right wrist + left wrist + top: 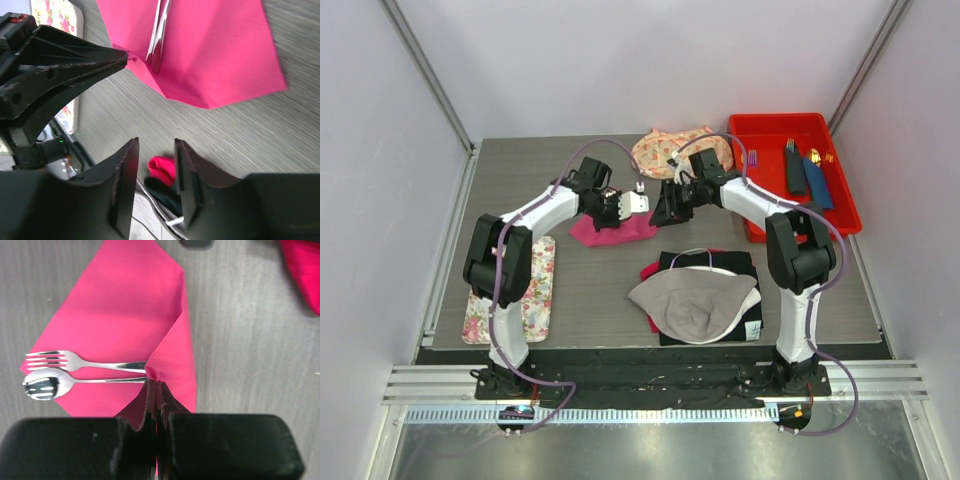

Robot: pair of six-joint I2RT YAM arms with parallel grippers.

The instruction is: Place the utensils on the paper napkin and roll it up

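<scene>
Clearly the paper napkin point(115, 305) is thin and very light, so it bends at any touch and can tear if it is pulled hard. It lies on the grey table point(600, 290), a little left of the middle. The fork point(75, 361) and the spoon point(45, 385) lie side by side on it, heads near one corner. These two are stiff and smooth (they will probably slide when the paper lifts under them).

The left gripper point(156, 390) has its jaws closed on a folded corner of the napkin, raised over the ends of the handles. This edge seems the good place to hold. The right gripper point(155, 147) hangs just beside it, jaws a little apart and holding nothing.

Bare table shows around the napkin, so there seems room enough for rolling. The pile of cloths point(700, 300) and the red tray point(775, 135) are well apart from it.
</scene>
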